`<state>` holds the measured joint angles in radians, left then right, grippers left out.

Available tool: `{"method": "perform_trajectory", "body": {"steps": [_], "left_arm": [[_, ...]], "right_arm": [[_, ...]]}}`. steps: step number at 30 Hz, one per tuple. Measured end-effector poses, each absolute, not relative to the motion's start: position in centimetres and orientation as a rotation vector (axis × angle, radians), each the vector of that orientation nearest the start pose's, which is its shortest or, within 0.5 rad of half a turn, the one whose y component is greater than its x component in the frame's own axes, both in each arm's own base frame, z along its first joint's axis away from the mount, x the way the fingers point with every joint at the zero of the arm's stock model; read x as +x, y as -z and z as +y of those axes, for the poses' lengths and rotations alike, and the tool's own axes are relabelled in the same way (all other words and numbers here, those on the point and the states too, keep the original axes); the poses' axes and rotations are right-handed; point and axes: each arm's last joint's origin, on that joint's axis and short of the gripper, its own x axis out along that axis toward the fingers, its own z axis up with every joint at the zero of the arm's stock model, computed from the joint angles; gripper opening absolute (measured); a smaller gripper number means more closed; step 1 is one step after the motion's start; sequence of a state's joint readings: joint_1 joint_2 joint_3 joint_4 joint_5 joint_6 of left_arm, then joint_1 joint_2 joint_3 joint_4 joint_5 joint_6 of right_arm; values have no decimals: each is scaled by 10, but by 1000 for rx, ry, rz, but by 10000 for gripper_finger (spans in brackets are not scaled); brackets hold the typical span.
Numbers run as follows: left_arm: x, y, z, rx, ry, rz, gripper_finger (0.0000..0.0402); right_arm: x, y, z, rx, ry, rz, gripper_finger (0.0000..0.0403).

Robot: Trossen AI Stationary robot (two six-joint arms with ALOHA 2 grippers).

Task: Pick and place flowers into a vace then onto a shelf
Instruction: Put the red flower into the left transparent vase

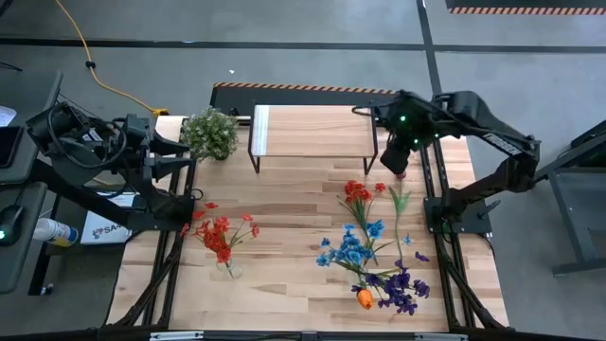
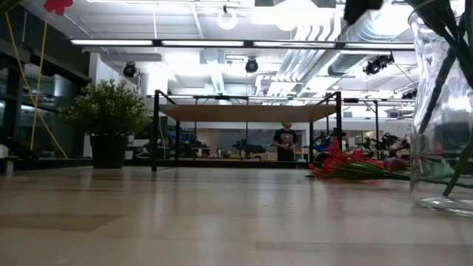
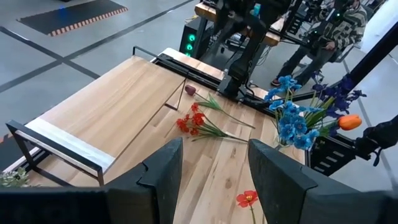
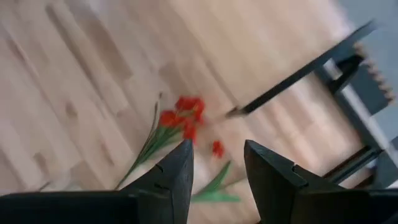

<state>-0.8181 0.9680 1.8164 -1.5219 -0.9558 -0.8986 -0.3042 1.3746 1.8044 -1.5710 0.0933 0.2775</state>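
Pale wooden planks make up the desk (image 1: 294,208), the largest thing in view, with both dark arms mounted at its sides. At its far edge stands the shelf (image 1: 312,133), a low rectangular stand with a light plank top and thin black metal legs; nothing sits on its top. Just beside the shelf, toward the left arm, is a bushy pale-green potted plant (image 1: 210,134) in a dark pot.

Most of the flowers are on the right half of the desk: a bunch of red blooms (image 1: 357,192) on green stems lying loose near the shelf's right legs, then blue blooms (image 1: 348,248), purple blooms (image 1: 405,287) and one orange tulip (image 1: 365,299) in a clear glass vase toward the near edge. Another clear glass vase (image 1: 227,268) stands on the left half and holds red-bloomed stems (image 1: 219,233). A small dark red tulip (image 3: 190,90) lies apart beyond the red bunch.

The right hand (image 1: 398,169) hangs above the desk by the shelf's right legs, over the red bunch, its fingers (image 4: 174,171) spread with nothing between them. The left hand (image 1: 194,163) waits above the desk's left edge beside the potted plant, its fingers (image 3: 165,168) also apart and empty. A person (image 2: 285,140) stands far behind the desk in the room.
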Motion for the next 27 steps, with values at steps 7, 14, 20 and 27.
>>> {"method": "perform_trajectory", "body": {"steps": [7, 14, 20, 27], "left_arm": [[50, -492, -19, -365, -299, 324, 216], [50, -490, -19, -352, -303, 333, 216], [50, -490, -19, -379, -309, 329, 216], [50, -491, -18, -402, -318, 320, 216]], "right_arm": [[171, -409, -56, 490, 539, 1128, 134], [136, -401, -44, 695, 616, 1058, 134], [127, -384, -38, 816, 621, 1090, 134], [131, -346, -40, 839, 679, 1231, 134]]}}
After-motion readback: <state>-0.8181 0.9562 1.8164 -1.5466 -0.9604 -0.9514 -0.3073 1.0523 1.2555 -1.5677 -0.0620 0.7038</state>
